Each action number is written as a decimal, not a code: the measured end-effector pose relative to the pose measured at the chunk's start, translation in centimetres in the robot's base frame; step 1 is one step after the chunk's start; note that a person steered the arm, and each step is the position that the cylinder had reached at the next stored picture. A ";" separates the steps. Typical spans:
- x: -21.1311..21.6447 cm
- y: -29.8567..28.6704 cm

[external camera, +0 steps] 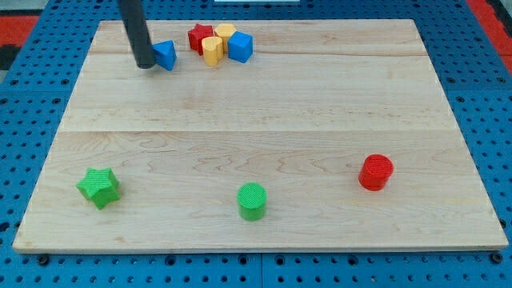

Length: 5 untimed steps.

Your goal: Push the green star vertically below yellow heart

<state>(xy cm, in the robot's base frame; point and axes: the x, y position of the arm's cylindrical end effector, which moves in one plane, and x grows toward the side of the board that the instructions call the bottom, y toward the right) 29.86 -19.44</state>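
Observation:
The green star (98, 187) lies at the board's lower left. The yellow heart (212, 50) sits in a tight cluster at the view's top centre, touching a red star (201, 37), a second yellow block (225, 32) and a blue cube (240, 46). My tip (146, 66) is at the view's top left, right against the left side of a blue triangle (166, 54). It is far above the green star and left of the yellow heart.
A green cylinder (252, 200) stands at the bottom centre and a red cylinder (375, 172) at the lower right. The wooden board (264, 120) rests on a blue pegboard; its edges are near the cluster and the green star.

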 end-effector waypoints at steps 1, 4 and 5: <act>-0.9 1.3; 10.5 5.9; 18.3 8.0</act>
<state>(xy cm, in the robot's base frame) 48.18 -11.47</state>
